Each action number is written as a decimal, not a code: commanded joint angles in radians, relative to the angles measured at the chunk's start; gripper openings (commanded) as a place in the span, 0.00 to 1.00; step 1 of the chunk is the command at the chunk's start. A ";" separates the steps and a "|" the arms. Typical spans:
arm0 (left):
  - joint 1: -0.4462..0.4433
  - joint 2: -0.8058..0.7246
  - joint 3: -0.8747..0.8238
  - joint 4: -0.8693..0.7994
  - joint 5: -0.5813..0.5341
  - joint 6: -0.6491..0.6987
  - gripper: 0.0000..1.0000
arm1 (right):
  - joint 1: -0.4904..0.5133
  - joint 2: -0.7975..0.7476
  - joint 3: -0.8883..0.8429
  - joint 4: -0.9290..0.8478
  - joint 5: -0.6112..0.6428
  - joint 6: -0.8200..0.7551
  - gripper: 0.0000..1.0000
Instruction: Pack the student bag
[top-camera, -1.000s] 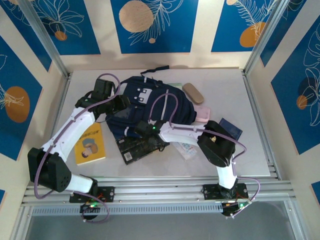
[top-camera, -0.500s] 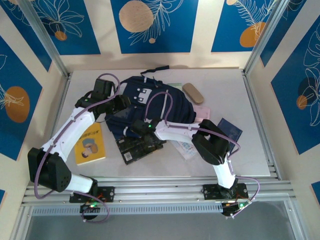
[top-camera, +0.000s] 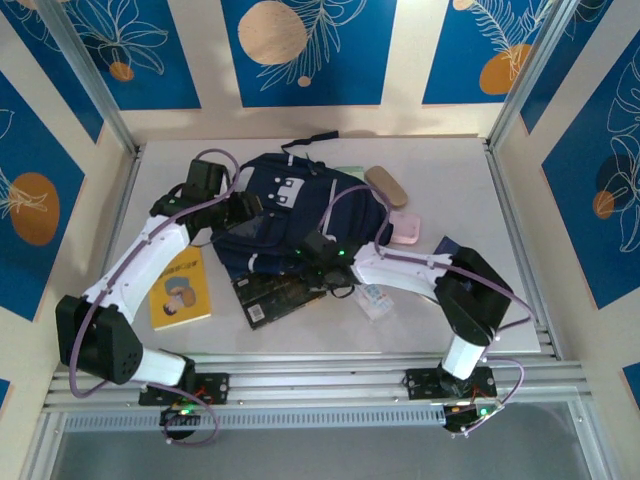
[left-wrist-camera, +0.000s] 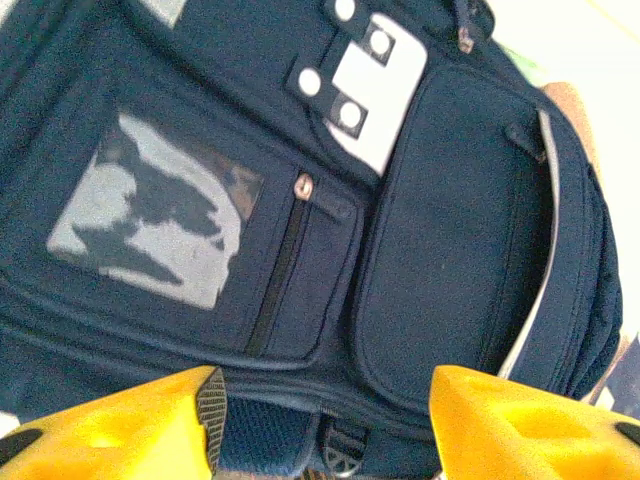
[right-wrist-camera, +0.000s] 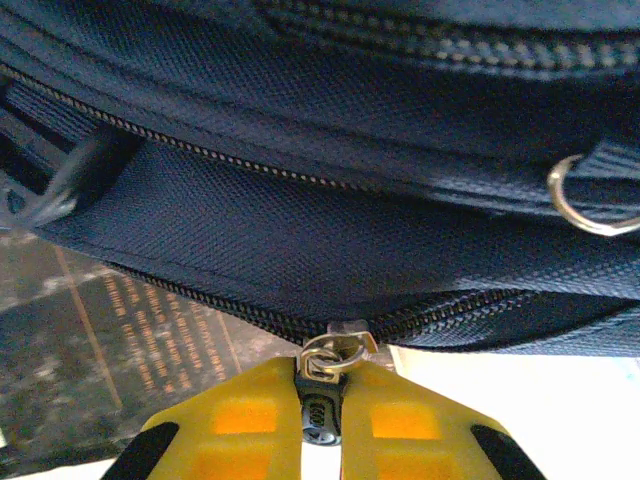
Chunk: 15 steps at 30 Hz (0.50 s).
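The navy student bag (top-camera: 292, 205) lies flat mid-table, front pocket up; its grey patch and white buckle tab fill the left wrist view (left-wrist-camera: 400, 200). My right gripper (top-camera: 318, 250) is at the bag's near edge, shut on the black zipper pull (right-wrist-camera: 322, 410) below the metal slider (right-wrist-camera: 336, 350) of the bag's side zipper. My left gripper (top-camera: 240, 208) hovers over the bag's left side. It is open, its yellow fingers (left-wrist-camera: 150, 430) standing wide apart with only bag fabric between them.
A yellow book (top-camera: 180, 288) lies at the left and a black book (top-camera: 280, 297) is partly under the bag's near edge. A tan case (top-camera: 385, 185), pink case (top-camera: 405, 230), dark blue notebook (top-camera: 450, 247) and small white packet (top-camera: 372, 300) lie to the right.
My right gripper has shut on the zipper pull and risen slightly at the bag's near edge, its elbow swinging right. The left jaws have opened a little wider.
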 joint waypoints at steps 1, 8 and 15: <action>0.011 -0.084 -0.075 -0.040 0.109 -0.088 0.60 | -0.023 -0.060 -0.068 0.110 -0.163 0.053 0.00; 0.002 -0.254 -0.430 0.129 0.249 -0.376 0.69 | -0.047 -0.108 -0.133 0.229 -0.284 0.101 0.00; -0.025 -0.215 -0.533 0.280 0.198 -0.505 0.68 | -0.034 -0.091 -0.145 0.298 -0.327 0.133 0.00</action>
